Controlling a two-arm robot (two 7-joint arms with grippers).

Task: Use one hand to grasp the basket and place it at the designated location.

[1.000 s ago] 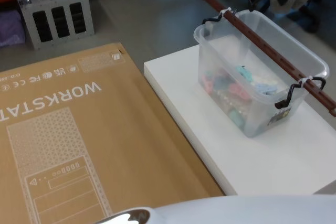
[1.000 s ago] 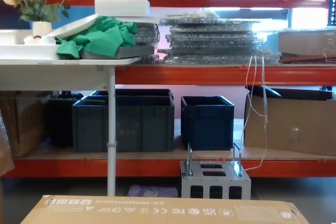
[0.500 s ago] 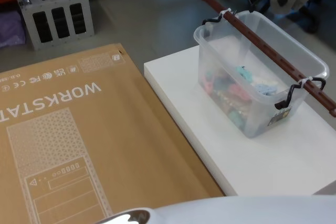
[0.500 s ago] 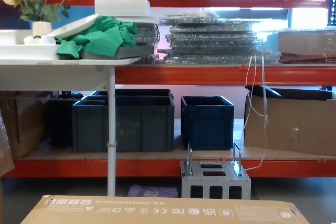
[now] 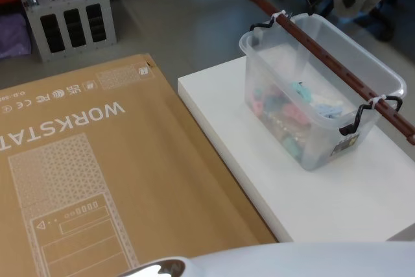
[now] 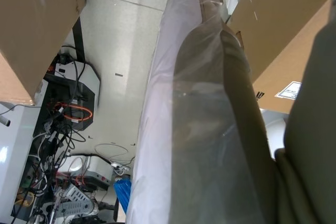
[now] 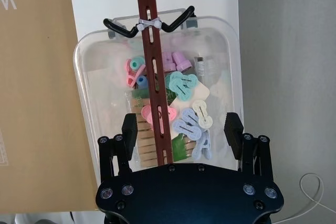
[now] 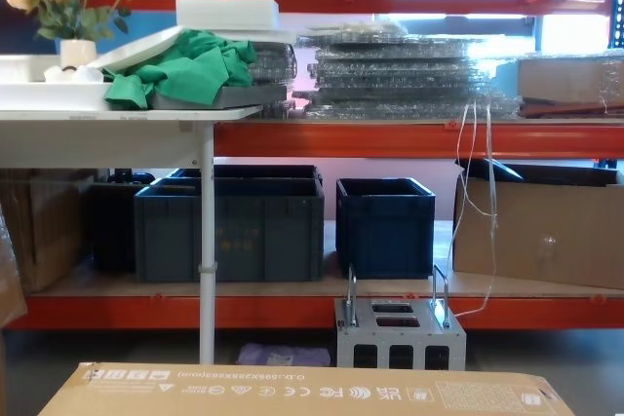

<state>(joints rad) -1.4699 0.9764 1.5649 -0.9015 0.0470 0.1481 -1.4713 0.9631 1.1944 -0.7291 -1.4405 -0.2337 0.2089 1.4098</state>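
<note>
**Right pincer poised above the basket's bar handle**

The right pincer point(image 7: 181, 129) hangs over the basket point(image 5: 318, 89) with its two fingers spread wide, nothing between them. Directly below and between those fingers runs the handle point(image 7: 153, 66), a long dark red-brown slotted bar that crosses the basket's mouth lengthwise. In the head view the pincer's arm shows beyond the basket's far end. The basket sits on a white board point(image 5: 363, 192), beneath the pincer, with a brown carton point(image 5: 97, 180) lying just beside that board.

The basket is thin, clear-white plastic with a rounded rim, so its walls will likely flex if squeezed and feel slick. The bar is probably the stiff part and the sensible place to grip, near its middle so the load hangs level. It is joined to black wire hooks point(image 7: 178, 18) at each end by white ties point(image 7: 148, 24); those joints may swing or slip, so a slow lift seems wise. The load of coloured clips point(image 7: 178, 108) looks light and loose, and may shift if the basket tips.

The left pincer cannot be made out; its wrist view shows a plastic-wrapped part of the robot with cartons beside it.

The carton's top reads "WORKSTAT", cut off, with small certification marks nearby. A small label on the basket's near end is too small to read.
</note>
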